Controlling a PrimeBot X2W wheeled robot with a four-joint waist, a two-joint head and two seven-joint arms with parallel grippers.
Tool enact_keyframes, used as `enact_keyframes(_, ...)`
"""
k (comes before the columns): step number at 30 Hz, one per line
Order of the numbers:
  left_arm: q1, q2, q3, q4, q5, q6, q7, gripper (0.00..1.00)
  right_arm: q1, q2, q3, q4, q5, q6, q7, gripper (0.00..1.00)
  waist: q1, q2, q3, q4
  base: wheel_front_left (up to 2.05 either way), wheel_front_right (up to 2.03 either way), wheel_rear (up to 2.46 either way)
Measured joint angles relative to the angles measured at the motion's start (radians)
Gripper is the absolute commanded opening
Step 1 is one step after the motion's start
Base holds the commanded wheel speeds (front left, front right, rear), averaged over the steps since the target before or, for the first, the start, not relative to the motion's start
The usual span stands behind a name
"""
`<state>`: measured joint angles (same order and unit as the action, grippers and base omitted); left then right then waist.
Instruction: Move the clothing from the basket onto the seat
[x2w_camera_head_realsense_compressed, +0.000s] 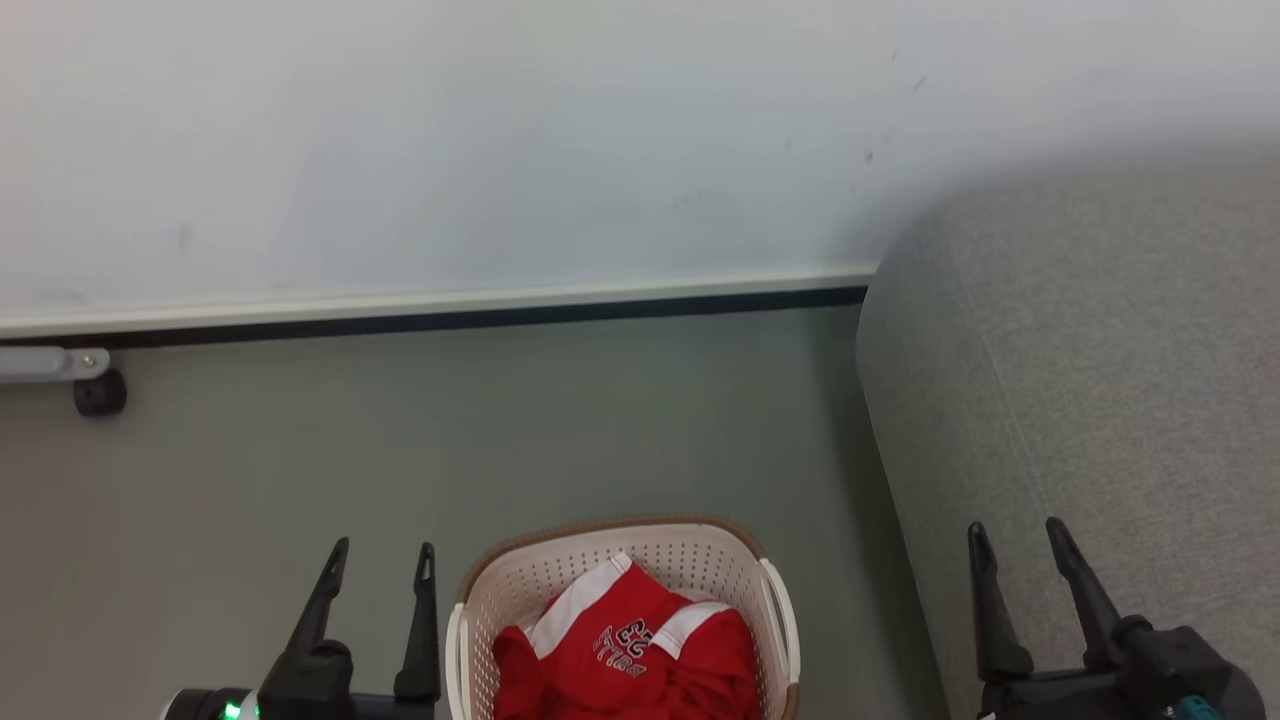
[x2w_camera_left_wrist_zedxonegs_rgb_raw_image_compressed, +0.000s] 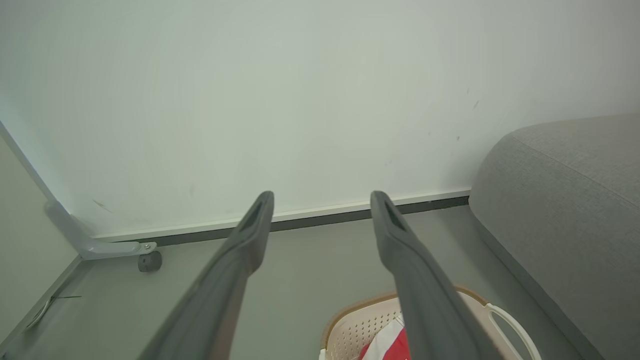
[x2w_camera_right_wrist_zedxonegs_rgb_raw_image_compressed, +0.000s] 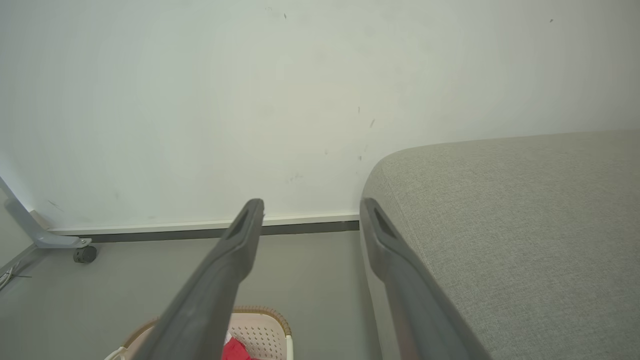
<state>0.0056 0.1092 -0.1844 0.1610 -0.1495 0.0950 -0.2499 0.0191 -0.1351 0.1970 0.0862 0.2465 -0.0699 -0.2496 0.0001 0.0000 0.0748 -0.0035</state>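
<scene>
Red clothing (x2w_camera_head_realsense_compressed: 630, 650) with white stripes and dark lettering lies bunched in the cream perforated basket (x2w_camera_head_realsense_compressed: 560, 575), which stands on the floor at the bottom middle of the head view. The grey seat (x2w_camera_head_realsense_compressed: 1090, 400) rises to the basket's right. My left gripper (x2w_camera_head_realsense_compressed: 385, 558) is open and empty, left of the basket. Open and empty too, my right gripper (x2w_camera_head_realsense_compressed: 1018, 535) hangs over the seat's front part. The left wrist view has the basket (x2w_camera_left_wrist_zedxonegs_rgb_raw_image_compressed: 360, 325) and a bit of clothing (x2w_camera_left_wrist_zedxonegs_rgb_raw_image_compressed: 397, 345) below the left gripper (x2w_camera_left_wrist_zedxonegs_rgb_raw_image_compressed: 322, 199). In the right wrist view the right gripper (x2w_camera_right_wrist_zedxonegs_rgb_raw_image_compressed: 311, 206) points at the wall beside the seat (x2w_camera_right_wrist_zedxonegs_rgb_raw_image_compressed: 525, 225).
A white wall with a skirting board (x2w_camera_head_realsense_compressed: 430, 305) runs behind the grey floor. A grey metal leg with a black caster (x2w_camera_head_realsense_compressed: 98, 392) stands at the far left by the wall. Bare floor lies between the basket and the wall.
</scene>
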Motion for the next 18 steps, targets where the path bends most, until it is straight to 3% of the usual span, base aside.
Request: enact_keyframes(18, -0.181, -0.022, -0.107, 0.146, 0.062, -0.044, 0.000, 1.00, -0.101, -0.037, -0.069, -0.144, -0.036, 0.000, -0.004, 1.00, 0.0001, 0.0001, 0.241, -0.038, 0.00, 0.00, 0.00)
